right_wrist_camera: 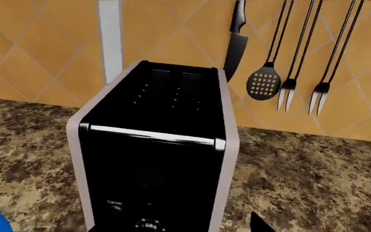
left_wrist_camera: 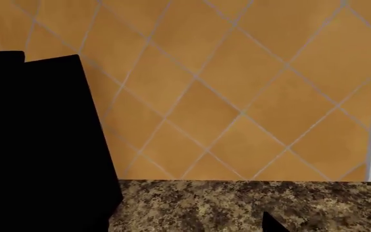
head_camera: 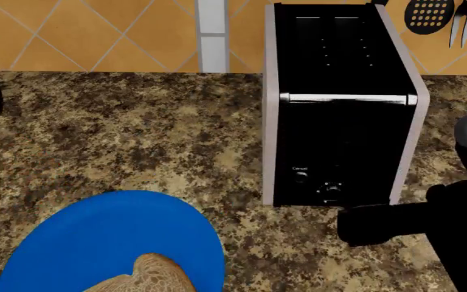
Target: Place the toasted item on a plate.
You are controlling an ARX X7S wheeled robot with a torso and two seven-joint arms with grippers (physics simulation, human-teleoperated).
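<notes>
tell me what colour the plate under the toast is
Plain bright blue, unmarked. The plate shows best in the head view, with the toast on it.

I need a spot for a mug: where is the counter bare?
Bare speckled granite counter lies between the orange tiled wall and the round blue plate, left of the black toaster. It is crowded at the toaster's front, where the right arm reaches; toasted bread occupies the plate.

plate bright blue | toast tan-brown mottled | toaster black, silver trim | counter brown speckled
</notes>
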